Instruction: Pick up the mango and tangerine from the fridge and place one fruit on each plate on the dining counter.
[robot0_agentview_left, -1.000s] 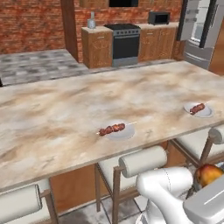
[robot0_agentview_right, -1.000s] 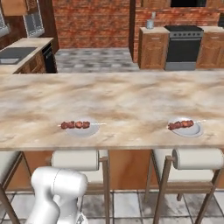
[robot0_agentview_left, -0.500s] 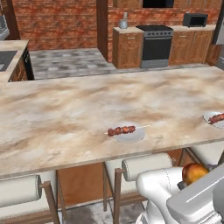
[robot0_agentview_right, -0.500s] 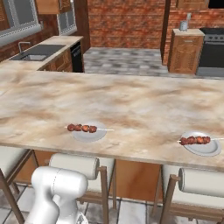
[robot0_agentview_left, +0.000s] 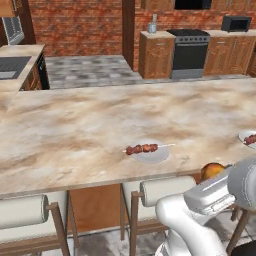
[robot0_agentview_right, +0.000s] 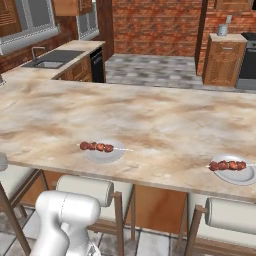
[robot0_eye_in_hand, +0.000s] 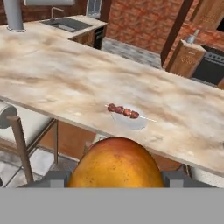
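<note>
Gripper: my two-finger gripper (robot0_eye_in_hand: 117, 177) is clamped on the roundish orange-yellow mango (robot0_eye_in_hand: 116, 165), its dark finger tips flanking the fruit on either side in the hand view.
Mango position: carried low at the stool side of the counter, above the level of the stone top; in the left base view it shows as an orange patch (robot0_agentview_left: 212, 171) just behind the white arm.
Counter: the long beige-and-tan marbled dining counter (robot0_agentview_left: 90, 130) lies straight ahead of me.
Near plate: a small round white plate (robot0_agentview_right: 104, 152) bearing a skewer of reddish-brown meat chunks (robot0_agentview_right: 97, 146) sits near the front edge, almost in line with the hand.
Far plate: a second white plate (robot0_agentview_right: 235, 173) with its own skewer lies well to the right along the same edge.
Obstacles: stools with cream cylindrical backrests (robot0_agentview_right: 85, 189) stand between the base and the counter.
Step in hand: I judge this the carry-in for the first fruit — the tangerine is not yet fetched.
Next move: keep the mango above the counter edge, reach over the stool backs, set it on bare plate beside the skewer — not on top of it.
</note>
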